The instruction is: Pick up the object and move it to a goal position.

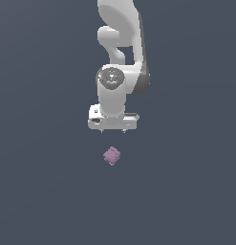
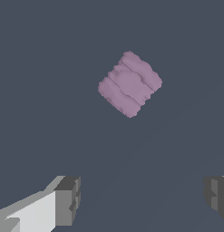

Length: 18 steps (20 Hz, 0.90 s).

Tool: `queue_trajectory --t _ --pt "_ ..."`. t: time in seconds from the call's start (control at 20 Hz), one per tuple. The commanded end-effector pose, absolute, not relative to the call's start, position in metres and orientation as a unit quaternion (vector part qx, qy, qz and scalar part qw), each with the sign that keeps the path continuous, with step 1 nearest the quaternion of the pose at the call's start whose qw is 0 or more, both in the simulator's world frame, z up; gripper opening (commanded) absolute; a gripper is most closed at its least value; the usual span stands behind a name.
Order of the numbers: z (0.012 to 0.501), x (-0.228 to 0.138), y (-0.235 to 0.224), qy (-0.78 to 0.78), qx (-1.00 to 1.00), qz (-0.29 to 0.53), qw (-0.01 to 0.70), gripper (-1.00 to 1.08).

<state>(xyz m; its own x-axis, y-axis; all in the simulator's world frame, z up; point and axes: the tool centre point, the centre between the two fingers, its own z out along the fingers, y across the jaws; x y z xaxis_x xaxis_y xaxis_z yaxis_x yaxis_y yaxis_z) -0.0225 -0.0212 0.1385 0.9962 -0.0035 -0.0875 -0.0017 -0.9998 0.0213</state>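
The object (image 1: 112, 155) is a small pale purple-pink lumpy block lying on the flat dark grey surface, turned diamond-wise. The white gripper (image 1: 112, 130) hangs above and slightly behind it, apart from it, its short fingertips just showing under the hand. In the wrist view the object (image 2: 129, 84) lies ahead of the gripper (image 2: 143, 199), whose two grey fingertips (image 2: 68, 199) stand wide apart with nothing between them. The gripper is open.
The white arm (image 1: 120, 43) rises from the gripper to the top of the exterior view. A plain dark grey surface (image 1: 43, 191) spreads all around.
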Motion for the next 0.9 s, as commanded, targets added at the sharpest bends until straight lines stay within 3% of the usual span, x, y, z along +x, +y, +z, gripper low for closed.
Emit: queue_trajectory --t 0.0,0.45,0.85 --pt "0.139 -0.023 -0.021 -0.001 0.999 -0.044 0.011 1.0" --pt "0.154 -0.01 0.008 0.004 1.0 -0.022 -0.004 1.0" --pt "0.151 -0.007 0.006 -0.01 1.0 -0.021 -0.004 1.0"
